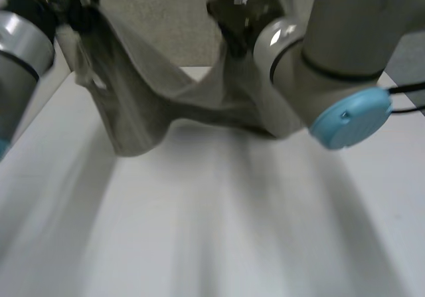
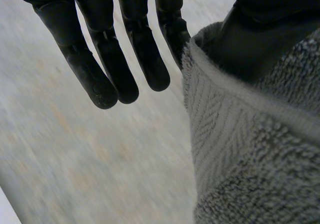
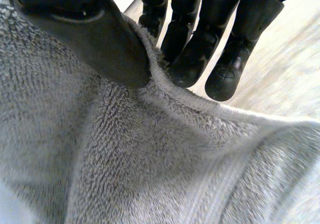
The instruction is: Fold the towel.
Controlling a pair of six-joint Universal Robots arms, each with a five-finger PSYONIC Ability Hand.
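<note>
Black fingers (image 3: 226, 68) and thumb of the right hand (image 3: 100, 43) are pinching the grey towel (image 1: 143, 104) at its hem; the left hand (image 2: 120, 58) is pinching another edge. Towel is sagging between them above the white table (image 1: 219, 230), right arm (image 1: 332, 51) partly blocking it.

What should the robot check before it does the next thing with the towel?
1. Left hand holds the towel: ok, the hem is pinched between thumb and fingers.
2. Right hand holds the towel: ok, the thumb presses the hem against the fingers.
3. Both holds are at corners: cannot tell.
4. Towel pulled straight between the hands: not ok, it sags and bunches in the middle.
5. Towel's low end is off the table: ok, it hangs clear.
</note>
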